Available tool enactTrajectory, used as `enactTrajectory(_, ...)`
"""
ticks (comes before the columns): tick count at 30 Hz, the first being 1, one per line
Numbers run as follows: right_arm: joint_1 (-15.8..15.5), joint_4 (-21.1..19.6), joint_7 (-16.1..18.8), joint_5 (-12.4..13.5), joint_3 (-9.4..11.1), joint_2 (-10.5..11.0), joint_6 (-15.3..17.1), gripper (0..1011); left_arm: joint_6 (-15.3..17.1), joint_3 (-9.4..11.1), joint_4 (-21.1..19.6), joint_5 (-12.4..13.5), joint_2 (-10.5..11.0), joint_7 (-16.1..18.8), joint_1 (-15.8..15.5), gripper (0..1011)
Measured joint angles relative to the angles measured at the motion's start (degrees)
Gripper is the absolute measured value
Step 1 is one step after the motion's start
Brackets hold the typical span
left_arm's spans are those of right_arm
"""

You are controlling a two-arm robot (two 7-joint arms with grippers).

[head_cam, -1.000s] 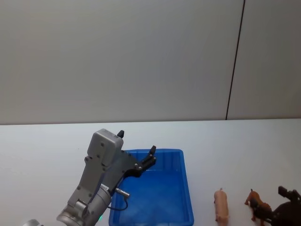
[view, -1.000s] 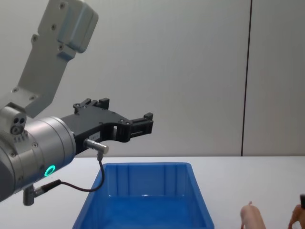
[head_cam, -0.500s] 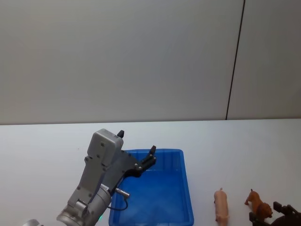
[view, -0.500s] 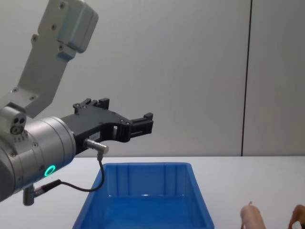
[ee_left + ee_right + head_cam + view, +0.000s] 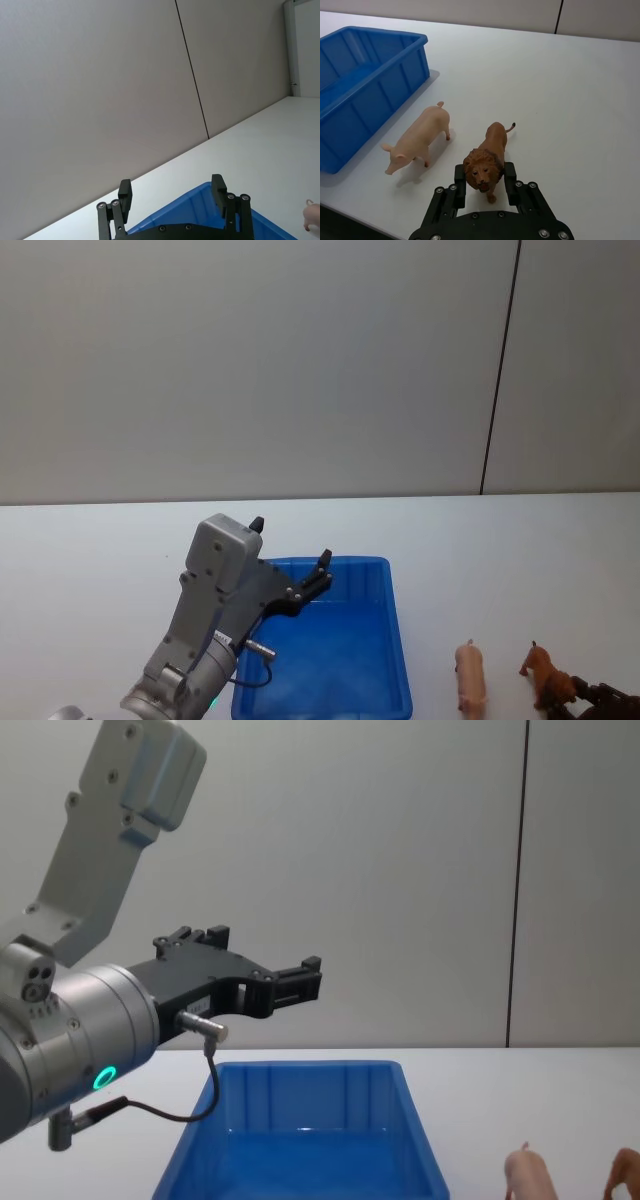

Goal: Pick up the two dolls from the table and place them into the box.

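Left claw [image 5: 291, 540] hangs over the far left corner of the box [image 5: 398, 640], fingers spread. The rest of the box mouth is unobstructed from above. The pink doll [image 5: 422, 132] stands between the box and the brown doll [image 5: 492, 145], near the box wall, narrowing that lane. Right claw [image 5: 485, 168] straddles the brown doll's head, fingers apart. The table [image 5: 580, 100] right of the brown doll lies open.

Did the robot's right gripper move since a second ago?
Yes. In the head view the right gripper has sunk toward the bottom edge, while the brown doll beside it stayed put.
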Motion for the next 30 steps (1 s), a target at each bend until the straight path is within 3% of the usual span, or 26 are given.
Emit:
enactTrajectory(3, -0.15, -0.17, -0.43, -0.43, -0.01, 0.0, -0.92, 419, 0.0, 0.0, 0.0, 0.0, 0.0, 0.0, 0.0, 1001)
enactTrajectory(16, 0.23, -2.81, -1.53, -3.31, 0.01, -0.1, -5.33, 419, 0.0, 0.0, 0.0, 0.0, 0.0, 0.0, 0.0, 1001)
enactTrajectory(30, 5.88, -5.17, 4.75, -4.71, -0.99, -2.26, -5.25, 419, 0.0, 0.0, 0.0, 0.0, 0.0, 0.0, 0.0, 1001)
